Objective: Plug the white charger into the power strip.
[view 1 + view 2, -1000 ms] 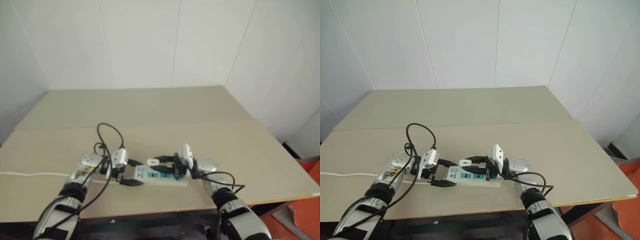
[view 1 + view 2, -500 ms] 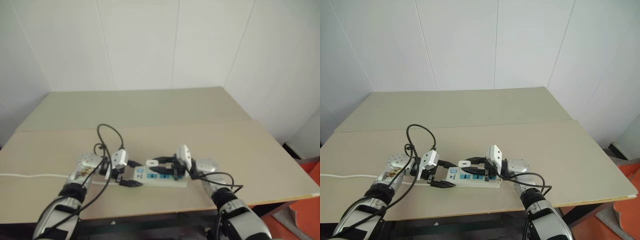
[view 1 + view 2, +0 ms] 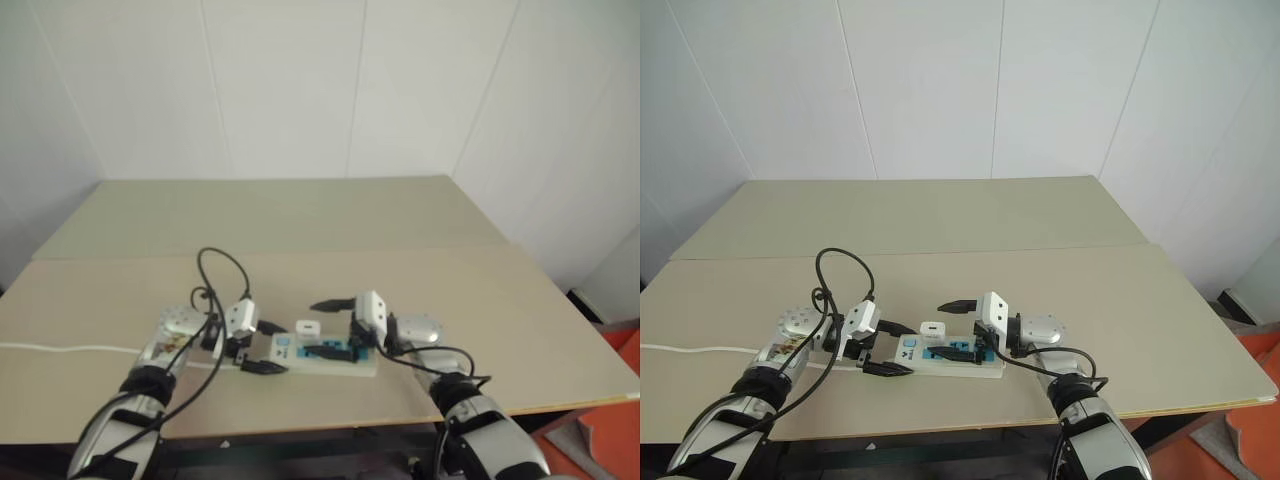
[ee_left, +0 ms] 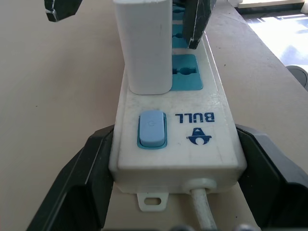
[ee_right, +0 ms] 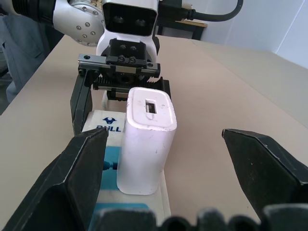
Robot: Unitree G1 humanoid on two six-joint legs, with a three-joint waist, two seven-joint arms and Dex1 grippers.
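Right end effector stands wide, its black fingers either side of the white charger without touching it. Left end effector clamps the switch end of the power strip. On the bench, the charger stands upright in the strip's socket nearest the switch.

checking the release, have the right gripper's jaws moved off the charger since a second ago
Yes. The right gripper has opened: its jaws now stand apart on either side of the white charger, which stands upright in the power strip.
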